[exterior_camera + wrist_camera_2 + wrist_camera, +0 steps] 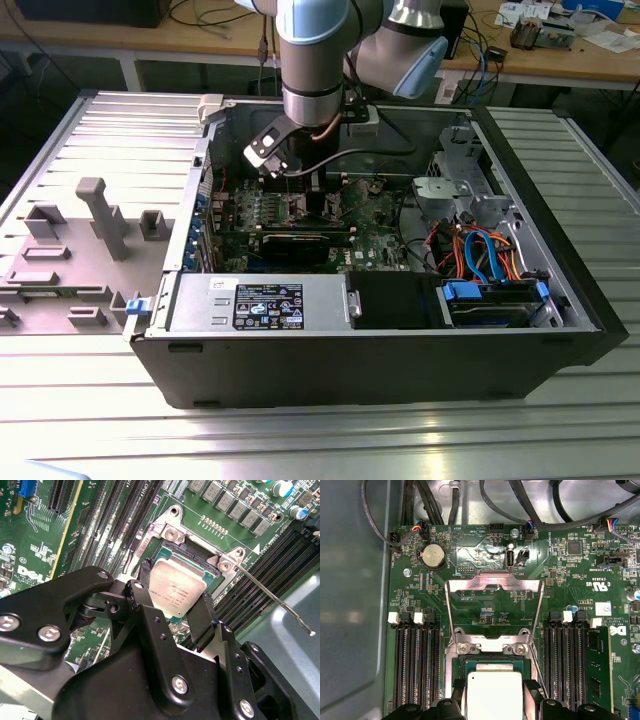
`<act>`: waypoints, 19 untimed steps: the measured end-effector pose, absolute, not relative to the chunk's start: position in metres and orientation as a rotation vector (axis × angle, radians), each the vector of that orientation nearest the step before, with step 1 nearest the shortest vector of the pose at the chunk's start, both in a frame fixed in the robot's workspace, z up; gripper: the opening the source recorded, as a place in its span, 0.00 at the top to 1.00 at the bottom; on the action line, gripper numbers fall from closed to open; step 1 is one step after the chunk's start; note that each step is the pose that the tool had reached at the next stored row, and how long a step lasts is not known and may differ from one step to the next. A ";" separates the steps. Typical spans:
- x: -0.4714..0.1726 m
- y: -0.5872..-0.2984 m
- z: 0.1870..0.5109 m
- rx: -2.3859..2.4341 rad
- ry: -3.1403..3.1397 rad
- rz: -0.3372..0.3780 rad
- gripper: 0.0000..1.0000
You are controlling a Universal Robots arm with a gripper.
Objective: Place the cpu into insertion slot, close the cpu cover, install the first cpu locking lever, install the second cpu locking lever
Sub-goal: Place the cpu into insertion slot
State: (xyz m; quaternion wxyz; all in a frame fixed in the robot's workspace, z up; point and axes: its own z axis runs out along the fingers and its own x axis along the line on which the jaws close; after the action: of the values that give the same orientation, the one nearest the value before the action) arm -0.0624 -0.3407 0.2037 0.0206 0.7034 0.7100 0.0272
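Gripper [175,588] clamps the cpu [178,582], seemingly seated in the insertion slot [195,556].

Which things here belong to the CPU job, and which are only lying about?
Job: hand gripping the cpu; insertion slot; open cpu cover; locking lever.
Lying about: memory slots; coin battery; coloured cables; graphics card.

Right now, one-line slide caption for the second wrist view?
Claw gripping the cpu by opposite edges at the insertion slot, one unlatched locking lever beside it.
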 end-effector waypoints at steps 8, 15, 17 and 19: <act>-0.063 -0.340 0.202 2.180 2.200 0.081 0.46; -0.063 -0.340 0.200 2.184 2.197 0.080 0.46; -0.063 -0.340 0.200 2.184 2.197 0.080 0.46; -0.063 -0.340 0.200 2.184 2.197 0.080 0.46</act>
State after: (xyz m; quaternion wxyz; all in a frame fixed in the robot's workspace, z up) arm -0.0630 -0.3404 0.1997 0.0214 0.7045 0.7089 0.0260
